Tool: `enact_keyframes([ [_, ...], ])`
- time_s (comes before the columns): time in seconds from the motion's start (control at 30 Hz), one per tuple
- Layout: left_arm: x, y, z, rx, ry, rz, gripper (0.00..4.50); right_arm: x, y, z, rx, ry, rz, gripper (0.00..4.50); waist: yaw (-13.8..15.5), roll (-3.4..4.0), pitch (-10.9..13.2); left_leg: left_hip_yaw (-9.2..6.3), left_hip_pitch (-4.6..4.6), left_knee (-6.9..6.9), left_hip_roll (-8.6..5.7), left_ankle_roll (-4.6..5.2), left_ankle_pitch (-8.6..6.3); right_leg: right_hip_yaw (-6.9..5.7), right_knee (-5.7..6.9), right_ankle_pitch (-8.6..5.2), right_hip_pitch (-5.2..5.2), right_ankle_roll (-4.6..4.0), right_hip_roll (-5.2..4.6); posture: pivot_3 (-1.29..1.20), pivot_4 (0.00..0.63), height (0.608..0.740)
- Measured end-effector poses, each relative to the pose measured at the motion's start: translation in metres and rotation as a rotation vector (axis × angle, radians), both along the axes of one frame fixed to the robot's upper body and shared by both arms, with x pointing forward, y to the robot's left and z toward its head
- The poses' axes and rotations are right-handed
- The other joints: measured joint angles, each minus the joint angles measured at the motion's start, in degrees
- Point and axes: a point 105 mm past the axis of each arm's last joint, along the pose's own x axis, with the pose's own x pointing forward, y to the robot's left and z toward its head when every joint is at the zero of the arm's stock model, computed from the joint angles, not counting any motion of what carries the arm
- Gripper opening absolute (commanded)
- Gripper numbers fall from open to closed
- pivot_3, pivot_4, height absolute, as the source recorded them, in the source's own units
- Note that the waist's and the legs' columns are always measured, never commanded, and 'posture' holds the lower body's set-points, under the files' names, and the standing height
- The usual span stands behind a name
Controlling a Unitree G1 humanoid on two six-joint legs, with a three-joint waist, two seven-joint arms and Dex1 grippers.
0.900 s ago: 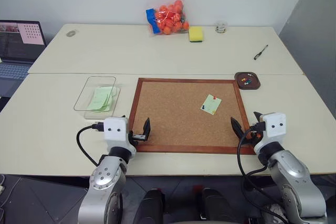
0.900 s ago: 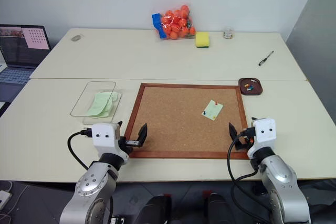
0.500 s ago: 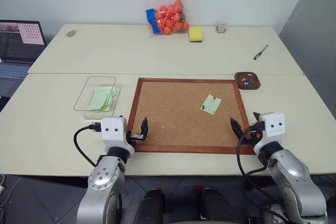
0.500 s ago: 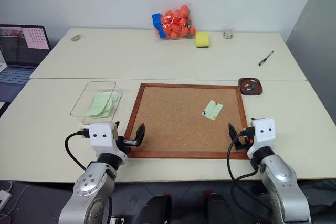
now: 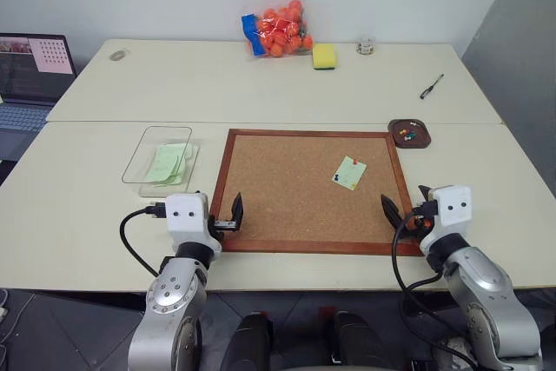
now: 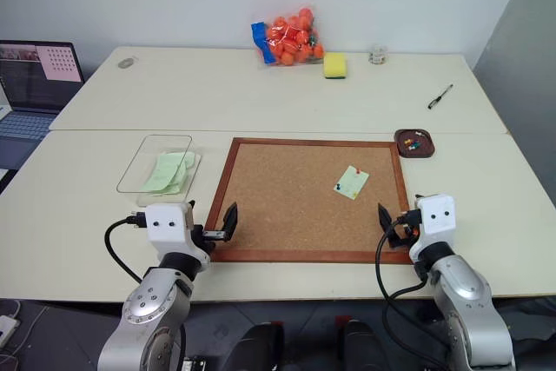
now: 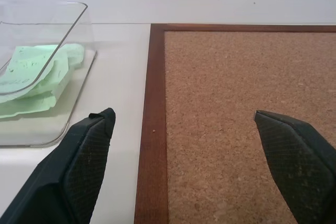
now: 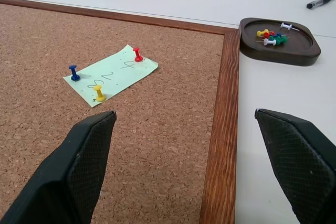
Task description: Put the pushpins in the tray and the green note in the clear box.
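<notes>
Pushpins (image 8: 270,37) in tray (image 8: 310,52)

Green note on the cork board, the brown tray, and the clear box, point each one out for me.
green note (image 8: 113,74), right wrist view, middle of the paper.
tray (image 8: 310,51), right wrist view, its right rim.
clear box (image 5: 143,154), left eye view, its left wall.

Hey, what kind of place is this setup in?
Probably an office or lab workspace: pale desks pushed together against a plain wall, an open laptop at one side, and a cork board and pen laid out.
</notes>
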Motion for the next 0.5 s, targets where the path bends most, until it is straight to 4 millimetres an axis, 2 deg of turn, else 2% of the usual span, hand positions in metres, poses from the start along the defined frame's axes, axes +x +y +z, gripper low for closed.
enact_keyframes([
  [0.1,0.007,-0.007,0.011,-0.001,-0.032,-0.083,4.46,0.005,0.002,0.007,-0.01,-0.021,0.021,4.5,-0.04,0.0,0.0,0.02,0.01,0.0,0.0,0.0,0.0,-0.01,0.0,0.01,0.0,0.01,0.01,0.0,0.15,0.74],
  [0.13,0.008,-0.01,0.013,-0.002,-0.038,-0.111,4.1,0.006,0.003,0.01,-0.014,-0.029,0.029,4.5,-0.05,0.0,0.0,0.02,0.01,0.0,0.0,0.0,0.0,0.0,0.0,0.01,0.0,0.02,0.01,0.0,0.15,0.74],
  [0.17,0.008,-0.013,0.015,-0.007,-0.042,-0.141,4.04,0.008,0.003,0.012,-0.022,-0.036,0.04,4.5,-0.06,0.0,0.0,0.04,0.01,-0.01,0.0,0.0,0.0,0.01,0.0,0.02,0.0,0.03,0.01,0.0,0.15,0.74],
  [0.5,0.017,-0.044,0.018,0.019,0.014,-0.519,2.08,0.021,0.006,0.013,-0.044,0.02,0.217,4.5,-0.11,0.0,0.0,0.04,0.02,-0.01,-0.01,0.01,0.0,-0.02,0.0,0.03,0.01,0.04,0.05,0.0,0.15,0.74],
])
